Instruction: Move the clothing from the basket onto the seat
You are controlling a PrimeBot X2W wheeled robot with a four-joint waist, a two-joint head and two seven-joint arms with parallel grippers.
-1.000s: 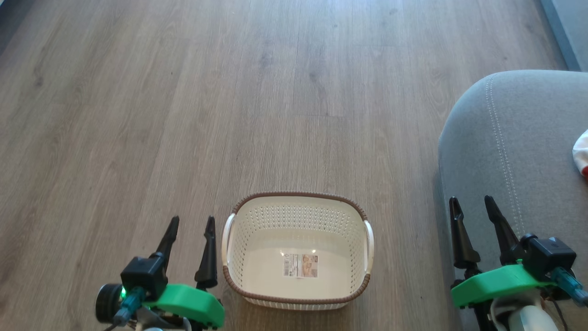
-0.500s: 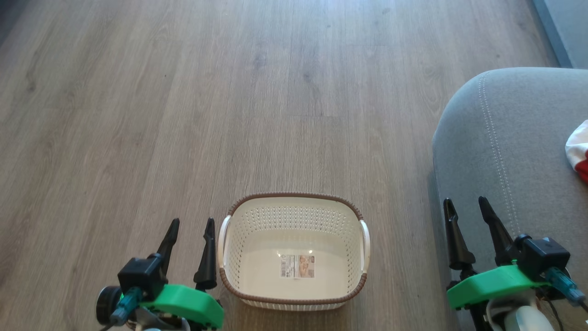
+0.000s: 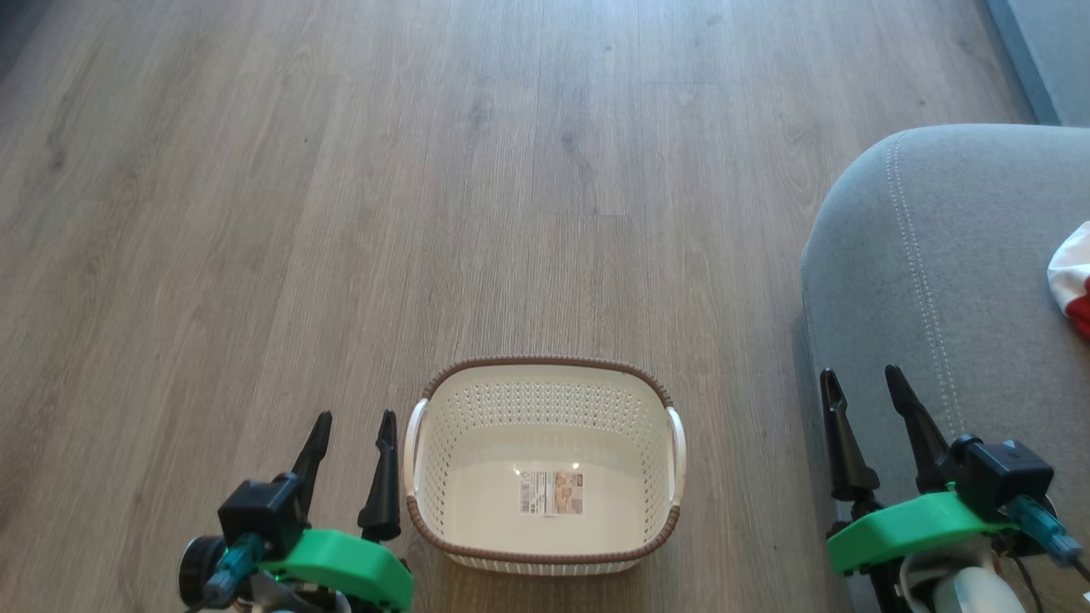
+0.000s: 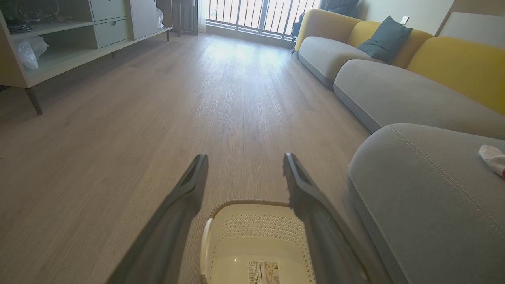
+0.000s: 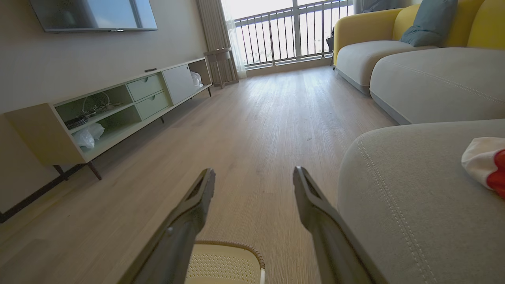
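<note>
One basket (image 3: 545, 400) sits between left gripper (image 3: 356, 417) and right gripper (image 3: 857, 373), both spread

Cream perforated basket (image 3: 545, 464) upright on floor, red-and-white clothing (image 3: 1075, 277) lying on grey seat (image 3: 937, 255) beside it

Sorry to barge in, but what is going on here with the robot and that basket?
The basket stands on the wooden floor with nothing in it but a label. A red and white piece of clothing lies on the grey seat, at the head view's right edge. The robot's left hand and right hand hang open on either side of the basket, holding nothing.
</note>
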